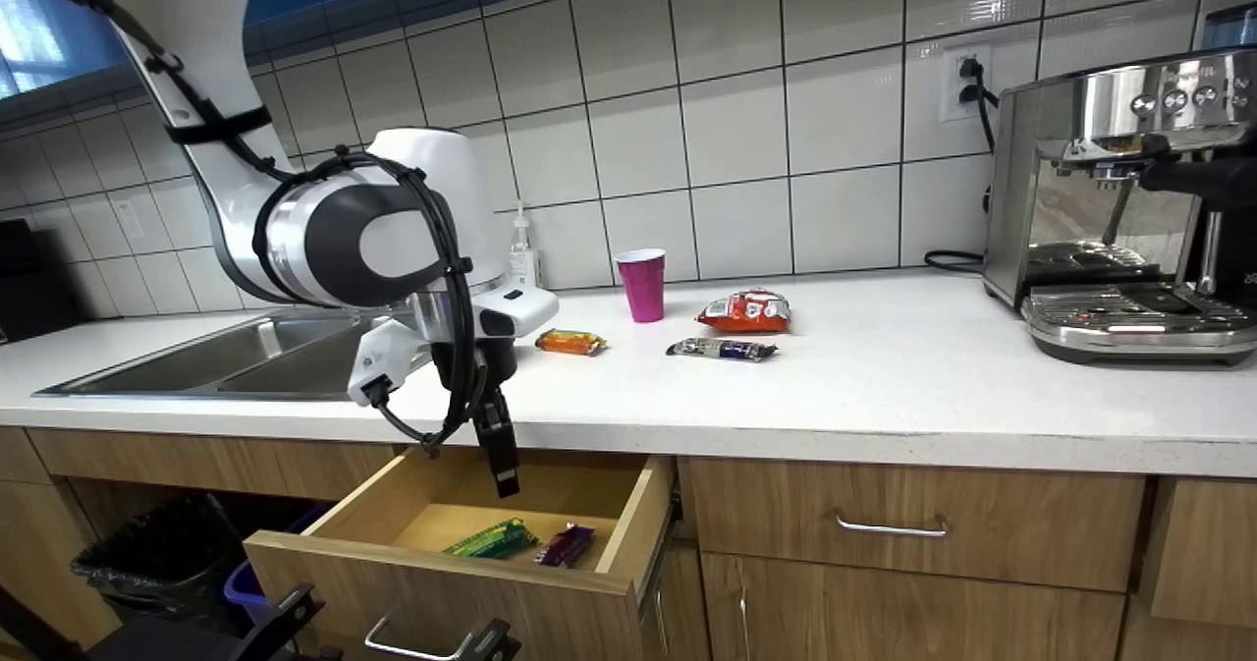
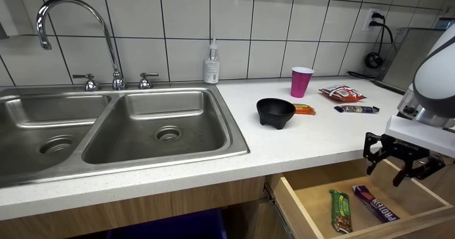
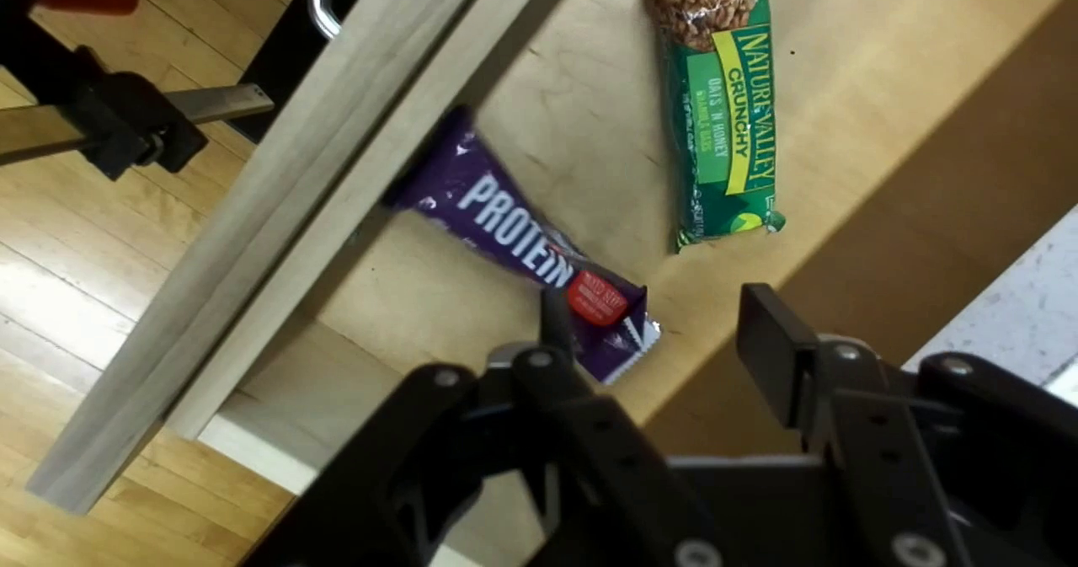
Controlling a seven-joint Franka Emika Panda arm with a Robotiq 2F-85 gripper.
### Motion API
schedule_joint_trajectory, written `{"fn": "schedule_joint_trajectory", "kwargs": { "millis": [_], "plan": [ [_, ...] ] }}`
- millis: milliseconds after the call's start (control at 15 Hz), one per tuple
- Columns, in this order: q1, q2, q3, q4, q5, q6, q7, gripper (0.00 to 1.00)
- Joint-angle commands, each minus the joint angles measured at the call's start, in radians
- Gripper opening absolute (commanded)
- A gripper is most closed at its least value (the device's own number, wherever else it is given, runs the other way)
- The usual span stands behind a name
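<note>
My gripper (image 1: 507,489) is open and empty, pointing down over the open wooden drawer (image 1: 442,592); its parted fingers also show in an exterior view (image 2: 384,178) and in the wrist view (image 3: 653,323). A purple protein bar (image 3: 526,243) lies on the drawer floor, nearest the fingers; the left finger overlaps its end in the wrist view, with no contact visible. It shows in both exterior views (image 1: 566,546) (image 2: 375,204). A green granola bar (image 3: 724,120) lies beside it, apart, and shows in both exterior views (image 1: 493,540) (image 2: 341,210).
On the white counter (image 1: 884,396) stand a pink cup (image 1: 643,288), a red chip bag (image 1: 746,312), a blue-silver bar (image 1: 722,349), an orange-wrapped bar (image 2: 304,109) and a black bowl (image 2: 275,113). A coffee machine (image 1: 1139,199) and a sink (image 2: 238,139) flank them. The counter edge overhangs the drawer's back.
</note>
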Motion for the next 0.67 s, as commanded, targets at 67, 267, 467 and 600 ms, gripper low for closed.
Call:
{"fn": "schedule_joint_trajectory", "kwargs": {
  "millis": [67, 267, 467, 600],
  "plan": [
    [0.01, -0.053, 0.009, -0.011, 0.022, 0.011, -0.005, 0.95],
    [0.012, -0.085, 0.014, -0.01, 0.018, 0.005, -0.013, 1.0],
    [0.01, -0.125, 0.017, -0.012, 0.01, -0.011, -0.024, 1.0],
    [0.005, -0.153, 0.021, -0.012, 0.008, -0.027, -0.038, 1.0]
  ]
}}
